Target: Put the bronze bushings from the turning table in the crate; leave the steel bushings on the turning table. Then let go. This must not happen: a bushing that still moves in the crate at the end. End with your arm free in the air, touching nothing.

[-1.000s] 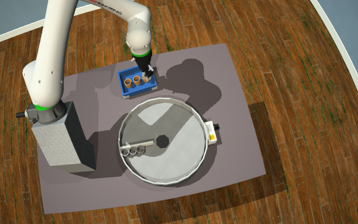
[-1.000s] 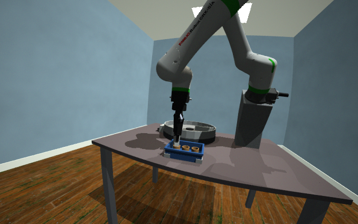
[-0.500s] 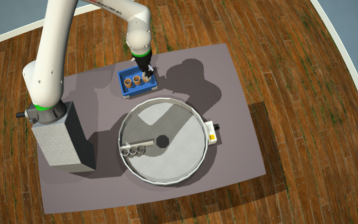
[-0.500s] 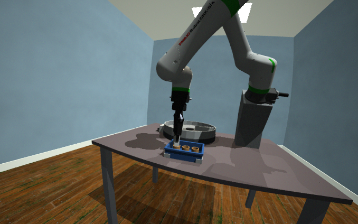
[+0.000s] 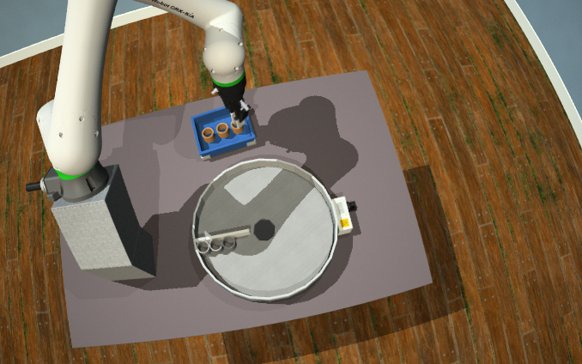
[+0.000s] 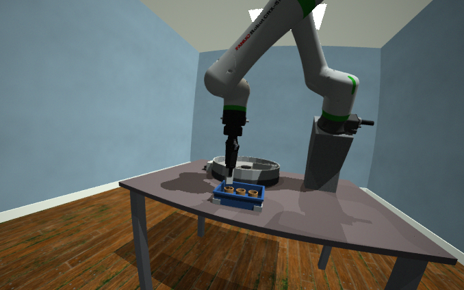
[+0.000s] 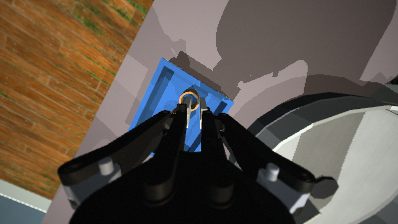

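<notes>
Three bronze bushings stand upright in a row in the blue crate (image 5: 227, 150) (image 6: 237, 202): the left one (image 5: 208, 139) (image 6: 252, 195), the middle one (image 5: 222, 135) (image 6: 241, 193) and the right one (image 5: 238, 131) (image 6: 228, 191). My gripper (image 5: 238, 122) (image 6: 229, 181) (image 7: 195, 104) is just above the right one, pointing down, fingers slightly apart with a narrow empty gap. In the exterior view this bushing's rim shows below the fingertips. Three steel bushings (image 5: 203, 251) (image 5: 216, 250) (image 5: 228, 248) stand side by side on the turning table (image 5: 302, 244) (image 6: 263, 176) (image 7: 330, 150).
A light straight bar (image 5: 237, 233) lies across the turning table beside the steel bushings. The turning table has a raised rim and a dark centre hub (image 5: 263, 229). A white box (image 5: 341, 215) sits on its outer side. The arm's pedestal (image 5: 92, 234) (image 6: 324, 162) stands beside it.
</notes>
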Robot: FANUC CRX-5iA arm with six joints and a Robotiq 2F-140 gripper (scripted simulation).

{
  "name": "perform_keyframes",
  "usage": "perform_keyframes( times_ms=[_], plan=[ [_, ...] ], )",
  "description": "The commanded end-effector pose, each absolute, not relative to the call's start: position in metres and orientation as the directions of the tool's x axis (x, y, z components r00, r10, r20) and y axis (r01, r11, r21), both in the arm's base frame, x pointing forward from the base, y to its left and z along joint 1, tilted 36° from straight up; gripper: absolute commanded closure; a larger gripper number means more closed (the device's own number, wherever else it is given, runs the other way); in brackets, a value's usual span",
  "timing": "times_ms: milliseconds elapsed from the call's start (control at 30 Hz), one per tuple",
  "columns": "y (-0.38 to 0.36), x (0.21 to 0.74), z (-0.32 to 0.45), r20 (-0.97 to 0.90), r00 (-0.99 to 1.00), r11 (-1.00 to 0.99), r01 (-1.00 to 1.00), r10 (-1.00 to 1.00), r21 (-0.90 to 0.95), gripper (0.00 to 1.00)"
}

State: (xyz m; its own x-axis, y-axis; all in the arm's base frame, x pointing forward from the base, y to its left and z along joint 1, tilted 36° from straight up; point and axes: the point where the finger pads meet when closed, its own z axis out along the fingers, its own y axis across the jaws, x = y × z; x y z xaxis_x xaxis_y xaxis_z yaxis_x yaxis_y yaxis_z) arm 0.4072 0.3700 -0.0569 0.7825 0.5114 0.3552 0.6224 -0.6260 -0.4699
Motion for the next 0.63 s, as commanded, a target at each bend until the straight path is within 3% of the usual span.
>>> perform_keyframes(
  times_ms=[0, 600],
  plan=[
    [0.357, 0.408, -0.038, 0.355, 0.783, -0.626, 0.622, 0.511, -0.470, 0.90],
    [0.336, 0.408, -0.009, 0.355, 0.783, -0.626, 0.622, 0.511, -0.470, 0.90]
  ],
)
